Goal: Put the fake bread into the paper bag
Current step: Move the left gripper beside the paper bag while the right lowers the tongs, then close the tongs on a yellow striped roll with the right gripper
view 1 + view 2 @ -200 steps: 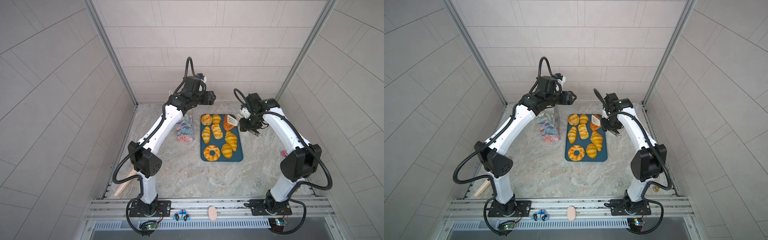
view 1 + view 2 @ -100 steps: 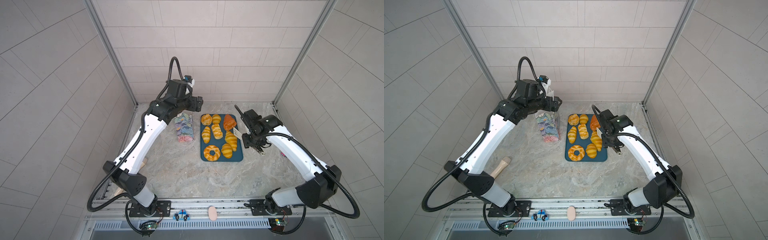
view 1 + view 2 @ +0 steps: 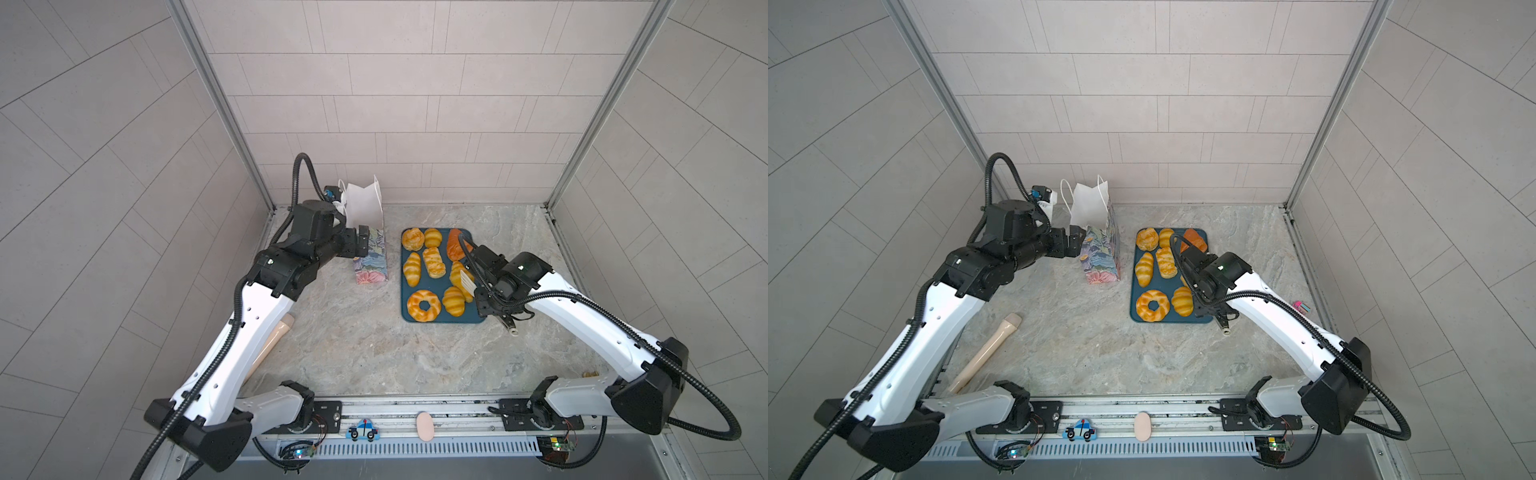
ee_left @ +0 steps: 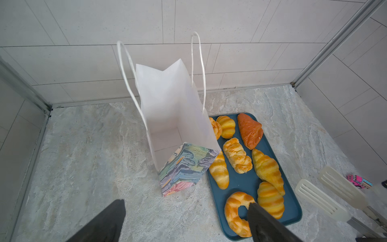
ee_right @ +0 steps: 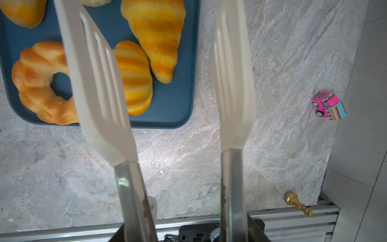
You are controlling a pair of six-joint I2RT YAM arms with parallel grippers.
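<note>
At left gripper (image 4: 185, 202): now drawn back just beside bag (image 4: 167, 104), jaws swung wide apart, empty. Leaves bag upright, mouth open. At right gripper (image 5: 194, 231): clamps tongs (image 5: 100, 83), blades apart and empty, now shifted over tray's (image 4: 240, 180) near end. Keeps all eight bread (image 4: 237, 156) on tray, so probably readies first pick-up.

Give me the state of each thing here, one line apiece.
paper bag, upright, mouth open, empty
tray, flat on the table
bread, all eight pieces on the tray
tongs, blades apart, holding nothing
left gripper, fingers open, empty
right gripper, closed on the tongs
</note>
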